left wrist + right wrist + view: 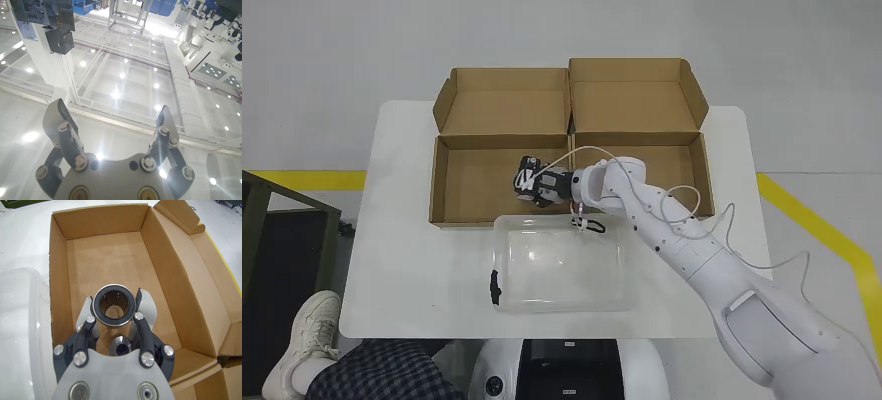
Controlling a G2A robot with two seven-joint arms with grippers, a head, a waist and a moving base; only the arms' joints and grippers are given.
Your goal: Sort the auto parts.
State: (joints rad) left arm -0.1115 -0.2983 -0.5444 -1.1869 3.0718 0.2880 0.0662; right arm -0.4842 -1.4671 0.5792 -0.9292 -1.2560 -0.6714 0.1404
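On the white table [392, 250], the left cardboard box [105, 256] and the nearly emptied clear bin [562, 270] suggest to us that the sort is well along but not finished. Our left gripper [112, 106], spread wide and empty, points at the ceiling. The right gripper [114, 294] hangs over the box, jaws clamped on a cylindrical bearing [115, 306] whose long axis tilts steeply down toward the floor, bore open to the wrist, above a smaller metal part [120, 344] lying there.

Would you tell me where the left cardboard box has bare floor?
The brown cardboard box's floor is bare from the right gripper, shut on the cylindrical steel bearing, to the far wall. Crowded beneath the gripper: a steel sleeve.
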